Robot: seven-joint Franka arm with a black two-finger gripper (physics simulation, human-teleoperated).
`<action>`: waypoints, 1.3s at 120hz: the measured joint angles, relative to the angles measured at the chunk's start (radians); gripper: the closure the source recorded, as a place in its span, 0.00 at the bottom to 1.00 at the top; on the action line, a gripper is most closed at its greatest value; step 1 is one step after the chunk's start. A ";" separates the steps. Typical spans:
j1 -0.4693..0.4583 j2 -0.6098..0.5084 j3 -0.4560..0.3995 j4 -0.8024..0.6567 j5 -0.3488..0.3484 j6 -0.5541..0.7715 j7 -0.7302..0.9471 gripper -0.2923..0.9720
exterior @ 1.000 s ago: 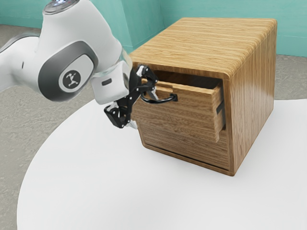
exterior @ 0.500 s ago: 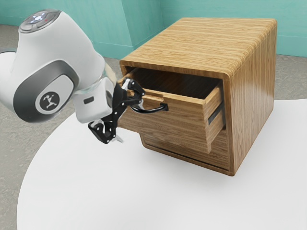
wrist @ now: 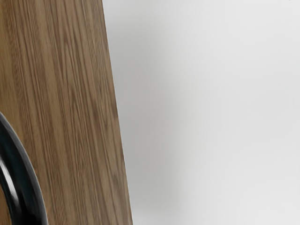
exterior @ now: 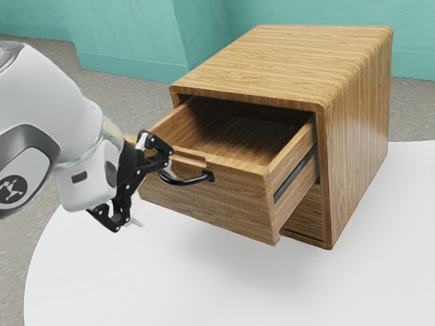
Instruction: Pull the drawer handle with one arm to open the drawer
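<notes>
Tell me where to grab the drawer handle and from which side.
Grip the black handle at the middle of its curved bar, coming at the drawer front from the exterior view's left. The bar bows out from the wood, leaving a gap behind.

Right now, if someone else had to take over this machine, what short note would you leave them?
Hand: open, hooked around one end of the black handle, not clamped on it.
Things: the top drawer stands well out of the wooden cabinet, which sits on the white table.
Done: the drawer is open.
Left: little; perhaps a last short pull, then ease the hand off the handle.
</notes>
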 joint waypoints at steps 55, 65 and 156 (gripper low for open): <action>0.000 -0.128 -0.043 -0.095 -0.023 -0.019 -0.016 0.24; 0.000 -0.136 -0.076 -0.096 -0.035 -0.025 -0.020 0.24; 0.003 -0.213 -0.047 -0.097 -0.050 -0.121 -0.046 0.24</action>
